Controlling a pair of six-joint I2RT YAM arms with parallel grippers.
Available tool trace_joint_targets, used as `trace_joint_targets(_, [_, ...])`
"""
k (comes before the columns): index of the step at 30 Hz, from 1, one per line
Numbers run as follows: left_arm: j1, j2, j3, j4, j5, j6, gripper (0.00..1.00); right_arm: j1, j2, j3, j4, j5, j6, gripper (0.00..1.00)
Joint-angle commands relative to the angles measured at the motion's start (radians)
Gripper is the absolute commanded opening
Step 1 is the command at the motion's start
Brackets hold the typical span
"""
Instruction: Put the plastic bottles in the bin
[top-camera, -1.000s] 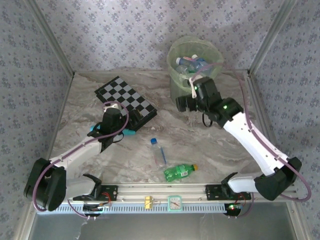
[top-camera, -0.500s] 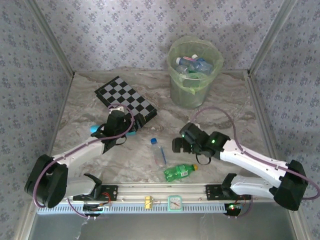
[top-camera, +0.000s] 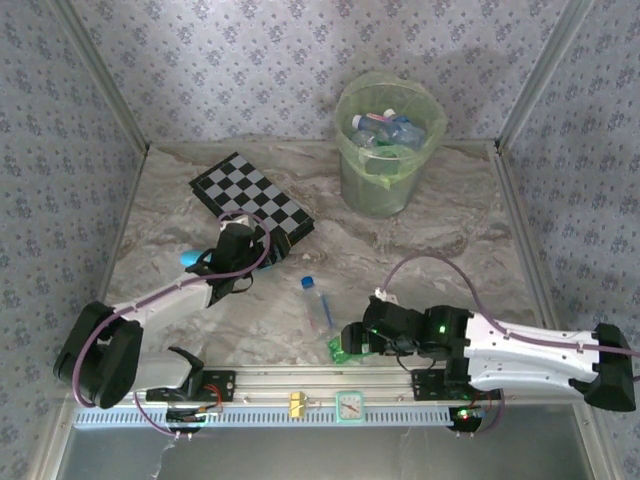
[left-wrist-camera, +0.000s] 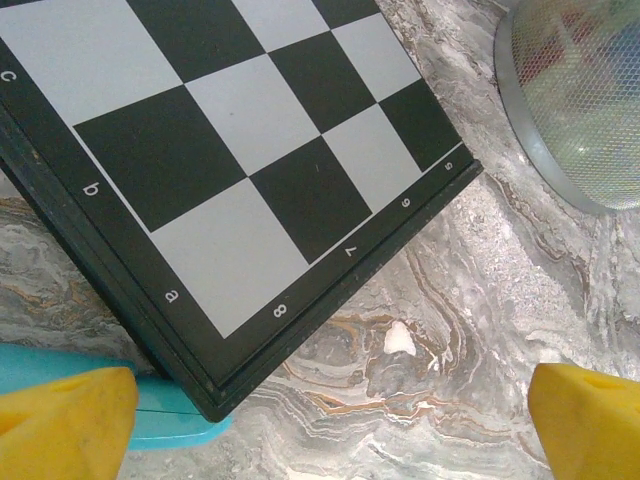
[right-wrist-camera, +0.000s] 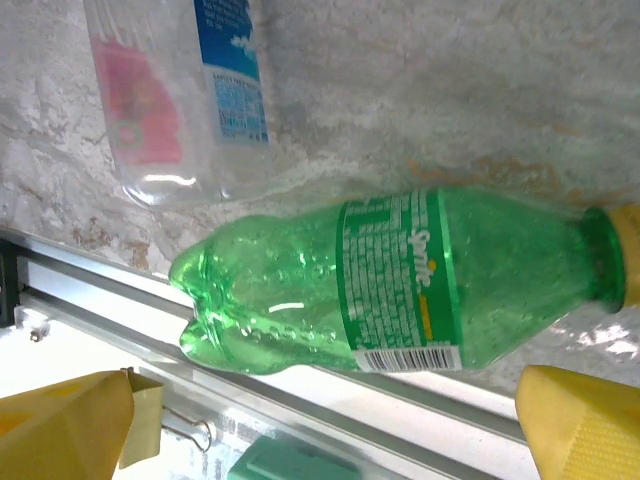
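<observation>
The pale green bin stands at the back with several plastic bottles inside. A clear bottle with a blue cap lies on the table's near middle; it is the clear bottle with a blue label in the right wrist view. Just nearer lies a green bottle with a yellow cap, right against the front rail. My right gripper hovers open over this green bottle, its yellow fingers apart and empty. My left gripper is open and empty beside the checkered board's near corner.
The black-and-white checkered board lies at the back left, its corner resting over a teal stick. The metal front rail runs right beside the green bottle. The bin's wall shows far right in the left wrist view.
My right arm has swung from the bin down to the table's near edge, over the green bottle. The left arm has barely shifted. Both grippers stayed open.
</observation>
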Motion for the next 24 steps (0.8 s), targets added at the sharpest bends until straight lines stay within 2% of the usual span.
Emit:
trace_joint_targets(1, [-0.004, 0.012, 0.009, 0.016, -0.016, 0.019, 1.00, 0.027, 0.000, -0.061, 0.047, -0.008, 0.126, 1.00])
trace_joint_targets(9, [-0.005, 0.021, 0.031, 0.009, -0.025, 0.024, 1.00, 0.004, 0.080, -0.108, 0.190, -0.059, 0.132, 1.00])
trace_joint_targets(16, [-0.005, 0.017, 0.039, -0.008, -0.023, 0.020, 1.00, -0.153, 0.204, -0.078, 0.227, -0.095, -0.018, 1.00])
trace_joint_targets(24, [-0.005, -0.046, 0.021, -0.049, -0.073, 0.021, 1.00, -0.244, 0.360, 0.002, 0.234, -0.089, -0.132, 0.98])
